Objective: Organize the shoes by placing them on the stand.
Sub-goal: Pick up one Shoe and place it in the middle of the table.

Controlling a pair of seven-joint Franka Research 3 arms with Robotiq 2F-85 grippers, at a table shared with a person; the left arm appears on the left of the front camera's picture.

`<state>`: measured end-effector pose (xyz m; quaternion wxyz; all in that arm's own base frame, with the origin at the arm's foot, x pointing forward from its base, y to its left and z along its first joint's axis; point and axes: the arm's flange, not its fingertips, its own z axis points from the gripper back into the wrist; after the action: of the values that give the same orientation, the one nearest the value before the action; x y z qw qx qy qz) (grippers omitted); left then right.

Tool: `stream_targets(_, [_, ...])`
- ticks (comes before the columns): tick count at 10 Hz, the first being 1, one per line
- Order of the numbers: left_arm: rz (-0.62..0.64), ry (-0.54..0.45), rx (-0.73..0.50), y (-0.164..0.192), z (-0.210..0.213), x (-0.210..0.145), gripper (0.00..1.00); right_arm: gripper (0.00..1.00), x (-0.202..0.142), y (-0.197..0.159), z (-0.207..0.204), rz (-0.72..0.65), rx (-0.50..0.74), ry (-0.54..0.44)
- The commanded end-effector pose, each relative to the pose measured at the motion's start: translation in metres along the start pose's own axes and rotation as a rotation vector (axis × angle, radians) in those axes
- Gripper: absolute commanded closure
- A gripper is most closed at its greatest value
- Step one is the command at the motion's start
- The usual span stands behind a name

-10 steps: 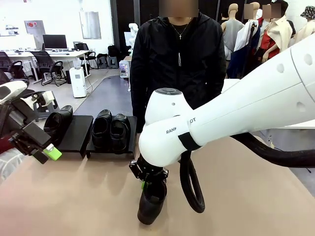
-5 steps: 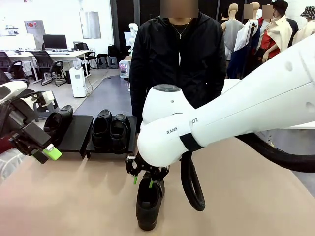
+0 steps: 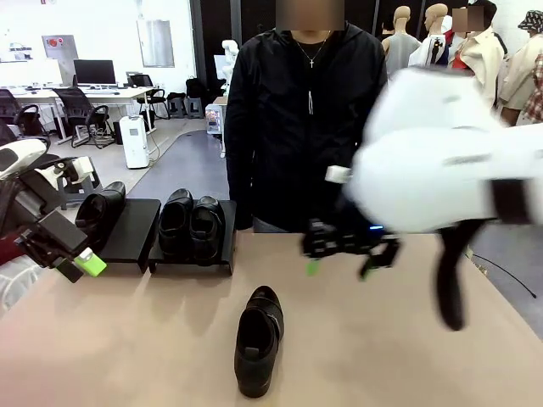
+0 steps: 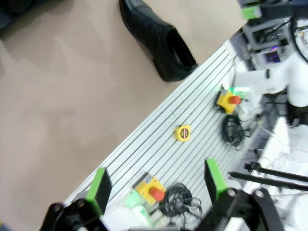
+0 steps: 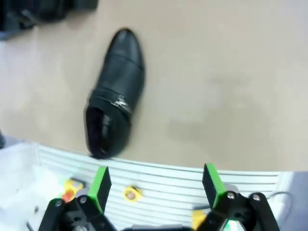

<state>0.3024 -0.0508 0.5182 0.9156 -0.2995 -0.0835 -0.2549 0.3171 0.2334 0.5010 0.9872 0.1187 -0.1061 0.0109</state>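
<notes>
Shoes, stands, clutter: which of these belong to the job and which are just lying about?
Job: lone shoe on the tabletop; pair of shoes on the right stand; single shoe on the left stand.
Lying about: yellow tape measure; red-button boxes; cables.

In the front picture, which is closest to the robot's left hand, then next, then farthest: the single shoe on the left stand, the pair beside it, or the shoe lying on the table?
From the left hand:
1. Single shoe, far left stand.
2. Pair of shoes, next stand rightward.
3. Lone shoe, mid-table, near edge.
</notes>
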Motion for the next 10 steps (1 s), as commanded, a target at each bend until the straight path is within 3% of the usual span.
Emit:
stream_targets(1, [0.006, 0.003, -0.009, 0.000, 0.002, 0.000, 0.00, 0.00, -0.006, -0.092, 0.030, 0.114, 0.137, 0.006])
stream_targets(3, [0.006, 0.003, -0.009, 0.000, 0.002, 0.000, 0.00, 0.00, -0.020, -0.166, 0.039, 0.127, 0.338, -0.108])
stream_targets(4, [0.006, 0.003, -0.009, 0.000, 0.002, 0.000, 0.00, 0.00, -0.034, -0.191, 0.041, 0.121, 0.472, -0.111])
stream_targets(5, [0.006, 0.003, -0.009, 0.000, 0.002, 0.000, 0.00, 0.00, -0.041, -0.207, 0.038, 0.090, 0.506, -0.113])
stream_targets(6, [0.006, 0.003, -0.009, 0.000, 0.002, 0.000, 0.00, 0.00, -0.039, -0.208, 0.030, 0.030, 0.446, -0.127])
stream_targets(7, [0.006, 0.003, -0.009, 0.000, 0.002, 0.000, 0.00, 0.00, 0.003, -0.195, 0.076, 0.092, 0.412, -0.149])
stream_targets(10, [0.006, 0.003, -0.009, 0.000, 0.002, 0.000, 0.00, 0.00, 0.003, -0.195, 0.076, 0.092, 0.412, -0.149])
